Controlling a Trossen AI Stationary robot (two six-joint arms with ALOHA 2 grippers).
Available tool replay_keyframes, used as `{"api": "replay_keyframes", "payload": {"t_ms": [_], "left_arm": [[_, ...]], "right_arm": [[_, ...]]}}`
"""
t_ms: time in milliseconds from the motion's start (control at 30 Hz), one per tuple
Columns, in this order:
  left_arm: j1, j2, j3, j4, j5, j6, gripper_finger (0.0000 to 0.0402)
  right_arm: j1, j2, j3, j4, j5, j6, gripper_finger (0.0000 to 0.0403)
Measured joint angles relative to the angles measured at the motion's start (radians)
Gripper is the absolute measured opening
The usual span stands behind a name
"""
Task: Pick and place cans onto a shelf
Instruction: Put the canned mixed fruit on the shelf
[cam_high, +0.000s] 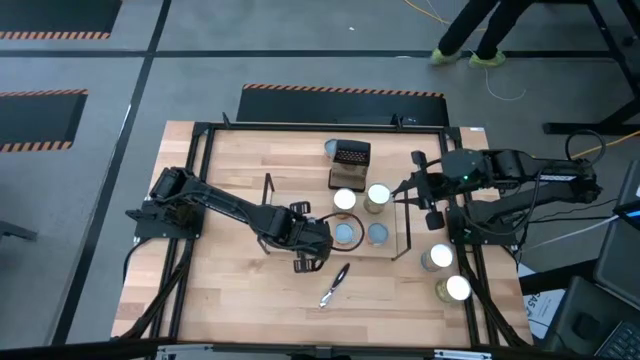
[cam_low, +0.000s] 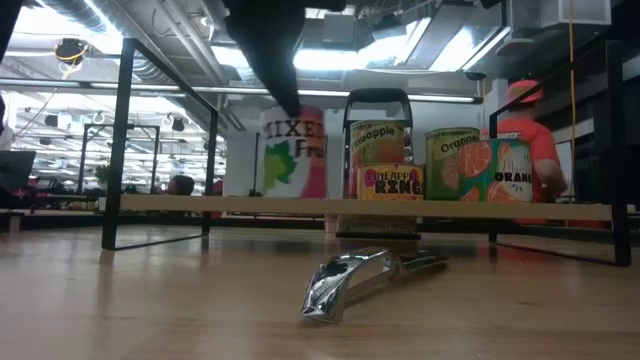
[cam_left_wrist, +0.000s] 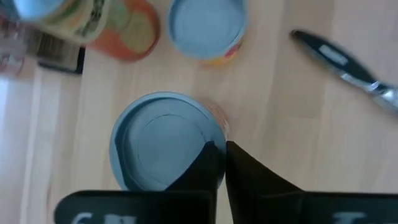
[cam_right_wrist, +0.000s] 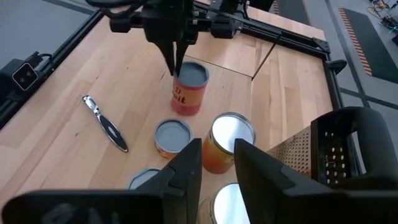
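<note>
Red-labelled can (cam_right_wrist: 188, 89) stands upright on the shelf board (cam_right_wrist: 236, 56); short cylinder, flat pale-blue lid with a raised rim (cam_left_wrist: 166, 140). Left gripper (cam_right_wrist: 173, 64) hangs over its lid edge, fingers (cam_left_wrist: 214, 165) pinched together, tips on the rim; whether they actually grip it cannot be told. Other cans nearby: two blue-topped (cam_right_wrist: 172, 137), two shiny silver-topped (cam_right_wrist: 231, 132), printed fruit labels. Right gripper (cam_right_wrist: 217, 163) waits near these, fingers parted, holding nothing. Metal opener (cam_high: 335, 284) lies on the pale wood table (cam_high: 230, 310). Dark perforated box (cam_high: 350, 164) sits behind.

Cans (cam_high: 345, 232) on shelf (cam_high: 405, 240), opener (cam_high: 334, 285) in front.
</note>
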Motion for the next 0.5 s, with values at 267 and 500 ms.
{"api": "replay_keyframes", "payload": {"t_ms": [267,500], "left_arm": [[0.025,0.000,0.000,0.053,0.008,0.023,0.0010],[0.034,0.000,0.000,0.053,0.061,0.013,0.0013]], "right_arm": [[0.000,0.000,0.000,0.000,-0.001,0.000,0.0099],[0.000,0.000,0.000,0.000,-0.002,0.001,0.0099]]}}
